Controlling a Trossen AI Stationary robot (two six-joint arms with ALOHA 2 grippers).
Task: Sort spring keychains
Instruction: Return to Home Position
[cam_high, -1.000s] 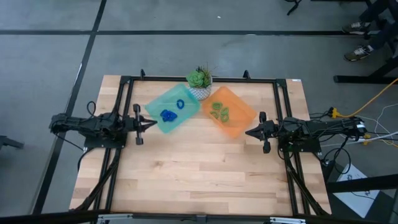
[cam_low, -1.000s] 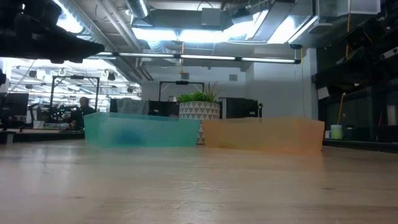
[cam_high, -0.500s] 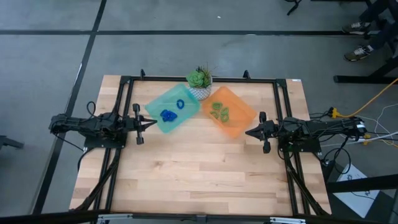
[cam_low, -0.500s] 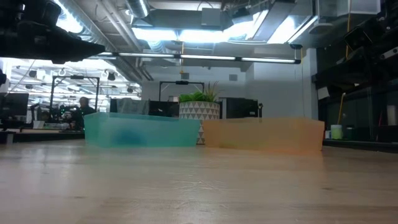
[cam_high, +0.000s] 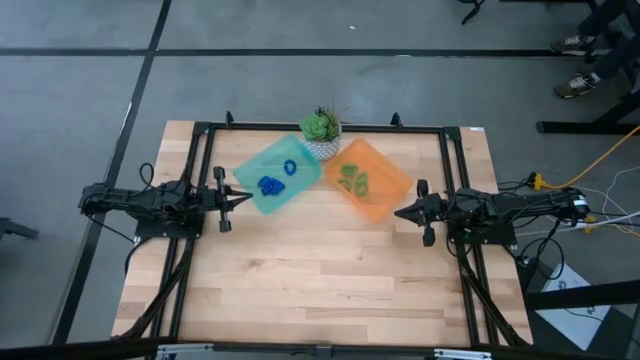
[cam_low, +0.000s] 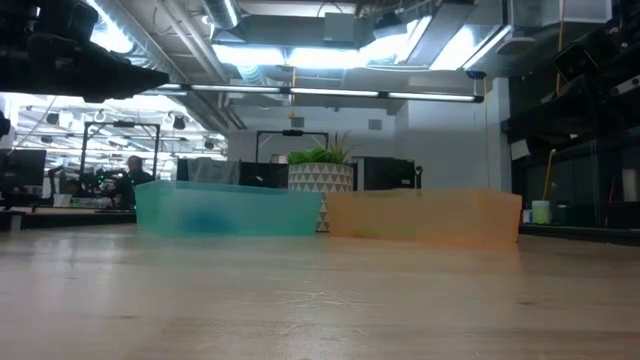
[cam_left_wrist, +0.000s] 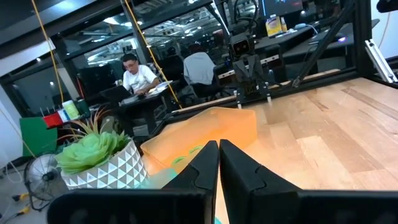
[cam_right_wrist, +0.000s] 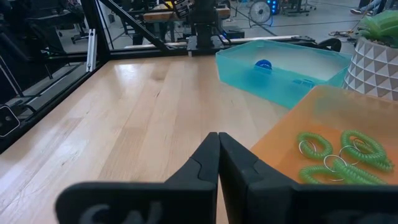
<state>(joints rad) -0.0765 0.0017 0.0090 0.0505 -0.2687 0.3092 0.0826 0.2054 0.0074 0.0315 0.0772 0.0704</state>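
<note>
Blue spring keychains (cam_high: 271, 184) lie on the floor of a teal tray (cam_high: 250, 172), with one blue loop (cam_high: 290, 166) apart from the clump. Green spring keychains (cam_high: 352, 179) lie in an orange tray (cam_high: 390, 189); the right wrist view shows them as coils (cam_right_wrist: 336, 155). My left gripper (cam_high: 247, 200) is shut and hovers at the teal tray's near-left side. My right gripper (cam_high: 399, 212) is shut and hovers near the orange tray's near-right corner. Both hold nothing.
A green potted plant (cam_high: 322, 132) in a patterned white pot stands behind the two trays. A black frame (cam_high: 320, 127) runs around the table. Bare wood lies between the arms and toward the near edge. People sit in the room beyond the table.
</note>
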